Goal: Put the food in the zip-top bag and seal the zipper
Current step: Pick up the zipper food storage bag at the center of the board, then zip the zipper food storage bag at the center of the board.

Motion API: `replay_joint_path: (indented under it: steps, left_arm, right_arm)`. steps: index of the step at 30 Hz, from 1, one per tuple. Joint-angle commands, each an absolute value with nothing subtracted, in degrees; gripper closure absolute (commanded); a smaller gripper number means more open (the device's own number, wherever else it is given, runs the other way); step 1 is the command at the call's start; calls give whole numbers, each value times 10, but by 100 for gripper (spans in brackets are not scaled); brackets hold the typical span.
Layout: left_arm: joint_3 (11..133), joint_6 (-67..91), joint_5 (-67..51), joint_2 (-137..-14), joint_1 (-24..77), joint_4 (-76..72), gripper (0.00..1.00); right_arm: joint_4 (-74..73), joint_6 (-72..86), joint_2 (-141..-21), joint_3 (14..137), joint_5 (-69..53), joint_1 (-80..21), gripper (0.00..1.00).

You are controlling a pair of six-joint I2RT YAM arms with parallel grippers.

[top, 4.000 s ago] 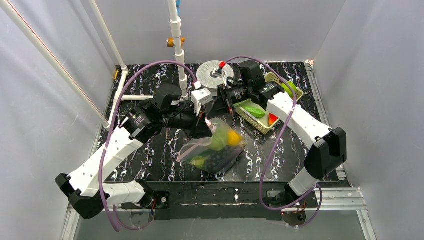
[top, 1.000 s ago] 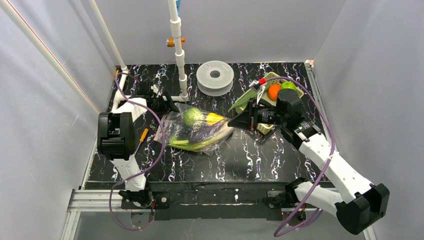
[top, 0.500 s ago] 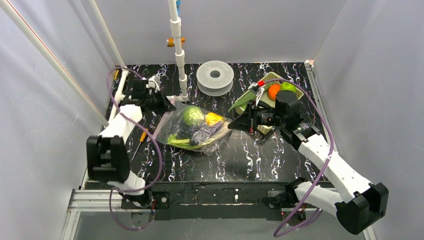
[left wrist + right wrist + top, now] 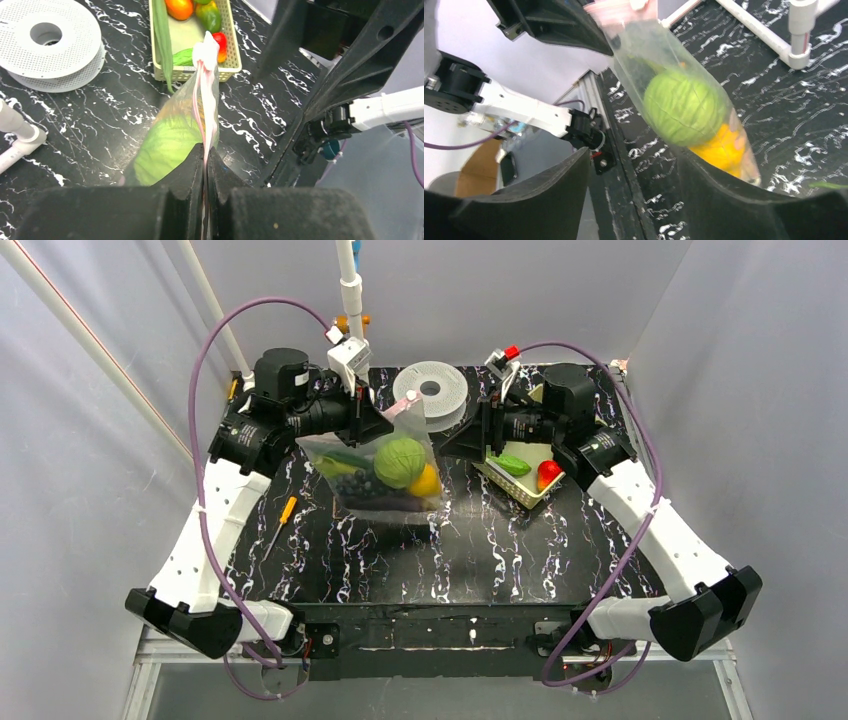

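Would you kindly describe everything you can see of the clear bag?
The clear bag is crinkly plastic with a pink strip along its mouth. The left gripper is shut on that strip, so the bag hangs mouth-up, bulging with a green round head, a yellow piece and a dark purple piece.

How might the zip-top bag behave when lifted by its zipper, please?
Probably floppy: the zip-top bag droops from the left end effector pinching its zipper. Likely bottom-heavy and apt to swing, since the green head and yellow piece sag low.
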State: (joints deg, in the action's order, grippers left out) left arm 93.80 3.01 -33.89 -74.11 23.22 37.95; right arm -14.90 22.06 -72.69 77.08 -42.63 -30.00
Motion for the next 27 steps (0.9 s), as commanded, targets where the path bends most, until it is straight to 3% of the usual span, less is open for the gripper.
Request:
replay_joint_path:
  steps: [1, 5, 10, 17, 25, 27]
  left_arm:
    - [946, 38, -405, -704, 235, 377, 100]
    - [874, 41, -409, -672, 238, 350, 100]
    - [821, 60, -414, -648, 242, 320, 100]
    - [758, 93, -428, -611, 244, 267, 100]
    - [742, 103, -420, -597, 246, 250, 100]
    - [743, 104, -421, -595, 246, 247, 100]
  right_arm:
    - [-60, 248, -725, 779, -456, -301, 21]
    - [-23, 277, -761, 778, -485, -302, 15]
    - [106, 324, -794, 735, -528, -306, 15]
    - [144, 319, -814, 709, -539, -315, 16]
    - [232, 390, -824, 683, -577, -332, 45]
    - [254, 403, -824, 672, -575, -338, 47]
